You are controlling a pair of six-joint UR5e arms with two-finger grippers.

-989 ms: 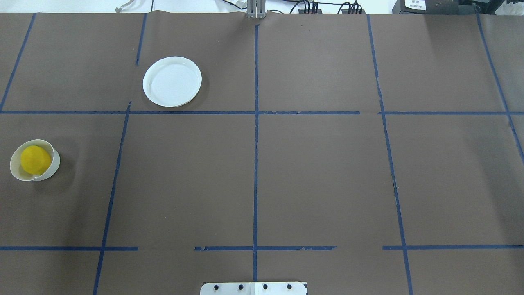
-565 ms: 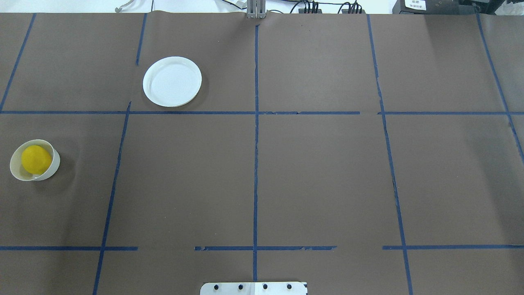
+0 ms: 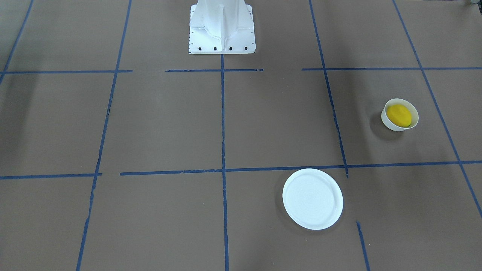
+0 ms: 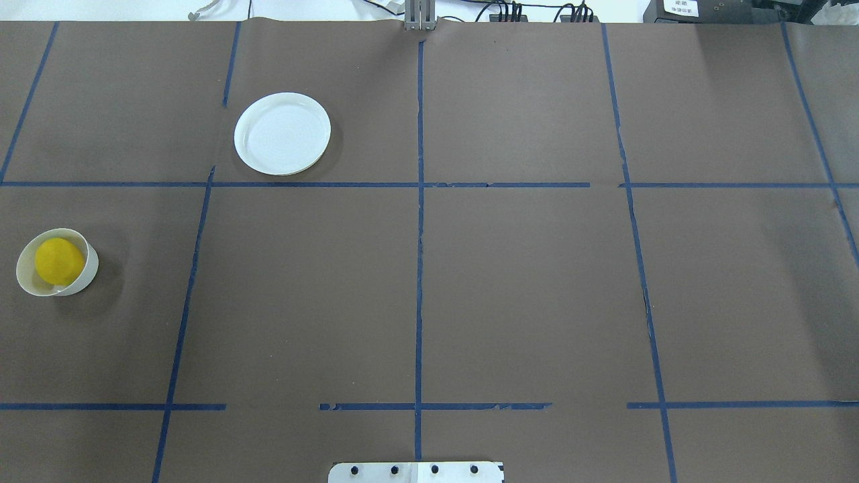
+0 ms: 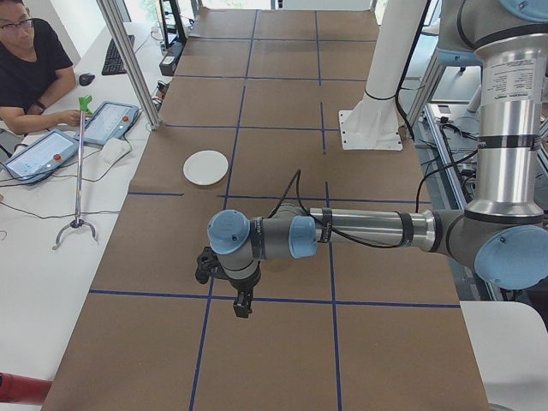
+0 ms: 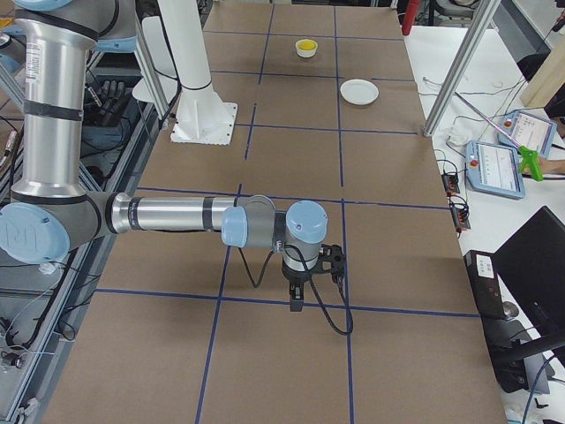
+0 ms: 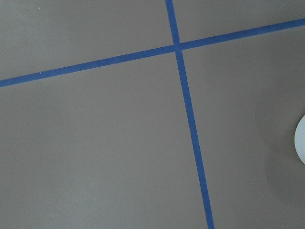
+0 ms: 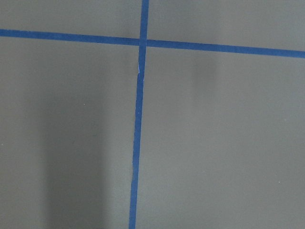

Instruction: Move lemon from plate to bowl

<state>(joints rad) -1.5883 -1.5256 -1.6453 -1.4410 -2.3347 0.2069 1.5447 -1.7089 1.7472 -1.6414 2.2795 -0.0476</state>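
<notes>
The yellow lemon (image 4: 59, 261) lies inside the small white bowl (image 4: 27, 278) at the table's left side; both also show in the front view, lemon (image 3: 399, 115) in bowl (image 3: 388, 123). The flat white plate (image 4: 282, 133) is empty, farther back; it also shows in the front view (image 3: 312, 198). Neither gripper shows in the overhead or front view. The left gripper (image 5: 242, 304) hangs high over the table in the exterior left view, the right gripper (image 6: 297, 300) likewise in the exterior right view. I cannot tell whether either is open or shut.
Brown paper with blue tape lines covers the table (image 4: 523, 282). The robot's white base (image 3: 221, 26) stands at the near edge. An operator (image 5: 26, 68) sits with tablets at a side table. Both wrist views show only paper and tape; a white round edge (image 7: 301, 140) shows at the left one's right border.
</notes>
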